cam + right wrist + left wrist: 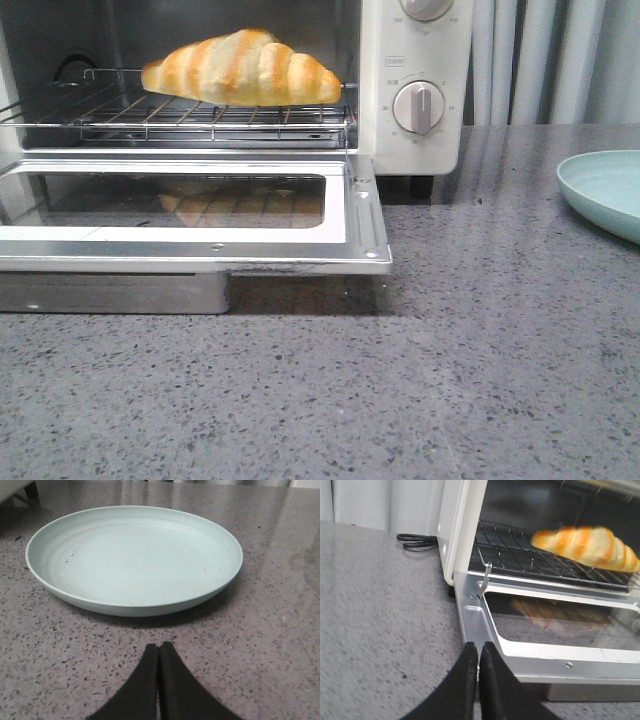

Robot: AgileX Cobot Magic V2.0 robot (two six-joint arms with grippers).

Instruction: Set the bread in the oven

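Note:
The bread point(243, 68), golden-orange and pale-yellow striped, lies on the wire rack point(190, 118) inside the cream-white oven point(415, 90). It also shows in the left wrist view point(585, 546). The oven's glass door point(190, 215) hangs open and flat. My left gripper point(478, 647) is shut and empty, its tips over the door's near left corner point(475, 625). My right gripper point(159, 647) is shut and empty, low over the counter just in front of the mint-green plate point(134, 555). Neither gripper shows in the front view.
The pale mint-green plate point(603, 190) sits on the grey speckled counter point(450, 380) at the right. A black power cord point(417, 541) lies beside the oven's left side. Grey curtains point(560, 60) hang behind.

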